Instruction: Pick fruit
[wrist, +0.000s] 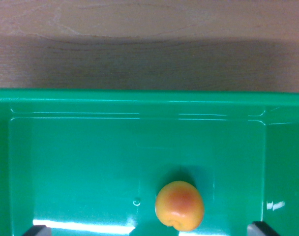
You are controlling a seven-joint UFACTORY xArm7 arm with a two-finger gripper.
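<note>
An orange-yellow fruit with a reddish blush [179, 205] lies on the floor of a green plastic bin [90, 162], low in the wrist view and a little right of centre. Only the two dark fingertips of my gripper [149, 230] show, one at the bottom left [35, 230] and one at the bottom right [262, 228]. They stand wide apart with the fruit between them, nearer the right one, and touch nothing.
The bin's far rim [149, 96] crosses the whole view, with its right wall [287, 162] rising at the edge. Beyond it lies a wooden tabletop [149, 39], partly in shadow.
</note>
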